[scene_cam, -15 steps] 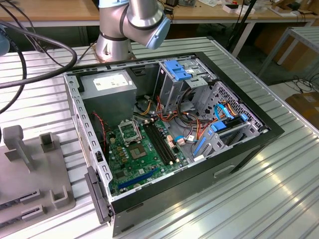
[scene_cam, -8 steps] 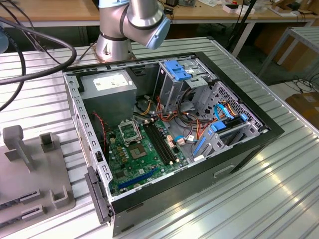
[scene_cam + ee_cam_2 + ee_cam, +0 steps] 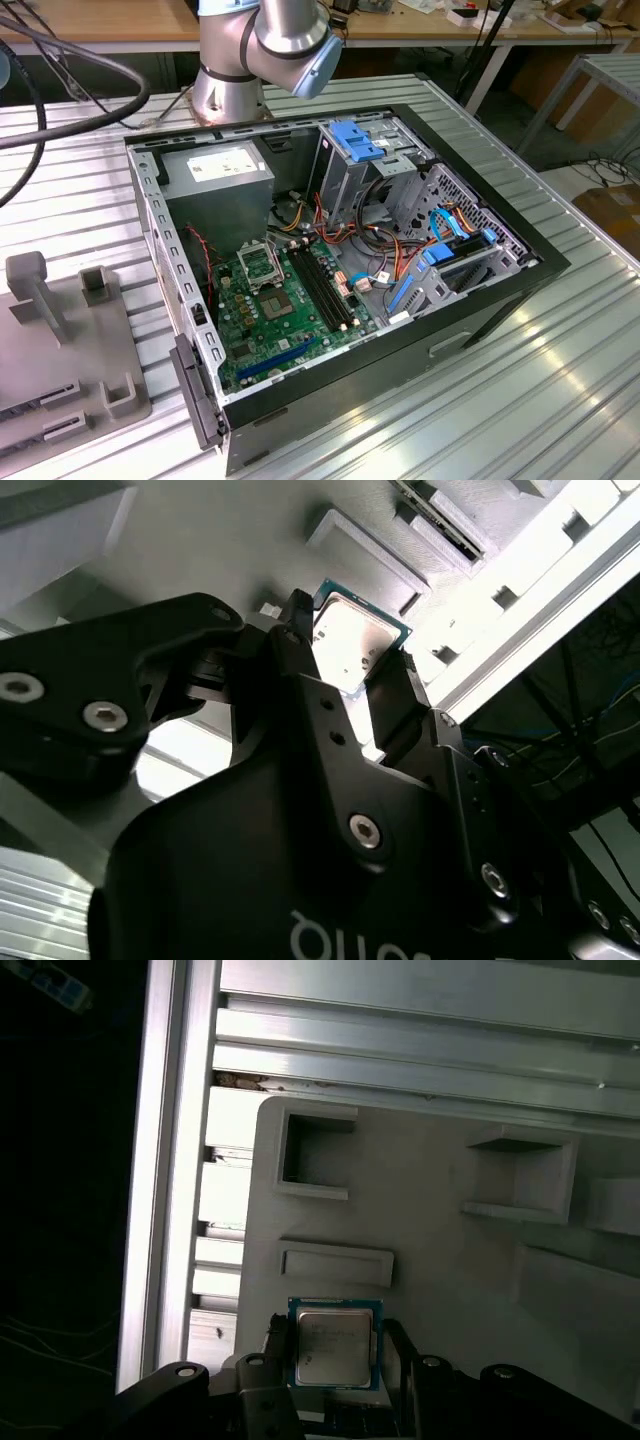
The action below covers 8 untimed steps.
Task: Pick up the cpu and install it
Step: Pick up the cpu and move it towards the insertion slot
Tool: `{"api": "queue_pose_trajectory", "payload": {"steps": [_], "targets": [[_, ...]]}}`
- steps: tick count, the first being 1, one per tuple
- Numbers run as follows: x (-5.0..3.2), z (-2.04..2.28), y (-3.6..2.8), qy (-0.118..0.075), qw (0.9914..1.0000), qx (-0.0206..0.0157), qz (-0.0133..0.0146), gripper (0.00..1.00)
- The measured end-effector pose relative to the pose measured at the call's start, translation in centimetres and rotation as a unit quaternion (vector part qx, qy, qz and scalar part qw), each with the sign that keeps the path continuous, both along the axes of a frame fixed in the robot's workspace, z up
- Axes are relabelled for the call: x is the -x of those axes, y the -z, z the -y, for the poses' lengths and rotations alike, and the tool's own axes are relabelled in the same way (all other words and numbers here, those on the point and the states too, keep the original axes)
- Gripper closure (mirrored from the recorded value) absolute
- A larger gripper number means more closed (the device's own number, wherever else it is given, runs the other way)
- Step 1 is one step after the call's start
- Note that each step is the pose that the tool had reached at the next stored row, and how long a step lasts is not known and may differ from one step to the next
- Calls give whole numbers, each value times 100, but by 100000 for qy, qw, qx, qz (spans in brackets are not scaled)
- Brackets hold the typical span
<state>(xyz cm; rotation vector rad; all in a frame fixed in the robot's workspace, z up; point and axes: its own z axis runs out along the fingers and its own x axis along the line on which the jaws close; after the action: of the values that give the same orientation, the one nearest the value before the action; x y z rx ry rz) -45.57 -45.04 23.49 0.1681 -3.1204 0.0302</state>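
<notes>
Tool: my tool [image 3: 337, 1332] is clamped on the cpu, with one finger [image 3: 278, 1360] against each of two opposite edges, as I read both wrist views.
Cpu: the cpu [image 3: 335, 1352] sits between those fingers over the grey tray. It is close to the tray edge that borders the counter's rail, some way along from the tray's rounded corner. I cannot tell whether it rests on the tray or hangs just clear.
Handling: I judge it light, thin and stiff. Its smooth metal lid could slip, and its underside looks too delicate to touch. The edges of the green board are where I would hold it, squarely and gently so it does not tilt.
Tray: the tray [image 3: 450, 1290] shows two square pockets, and one raised bar just beside the cpu.
Counter: the ribbed metal counter [image 3: 520, 400] carries the tray at the exterior view's left and the computer case toward its middle.
Case: the case [image 3: 380, 390] lies open, with the motherboard [image 3: 255, 320] facing up.
Socket: the socket [image 3: 262, 265] looks empty to me and is well apart from the tray.
Count: one cpu, one tool, one tray, one case, one socket.
</notes>
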Motion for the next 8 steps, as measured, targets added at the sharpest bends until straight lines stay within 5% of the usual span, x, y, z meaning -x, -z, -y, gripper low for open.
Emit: {"api": "queue_pose_trajectory", "payload": {"steps": [8], "targets": [[0, 0, -102, -1, 100000, -3, -7, 53]]}}
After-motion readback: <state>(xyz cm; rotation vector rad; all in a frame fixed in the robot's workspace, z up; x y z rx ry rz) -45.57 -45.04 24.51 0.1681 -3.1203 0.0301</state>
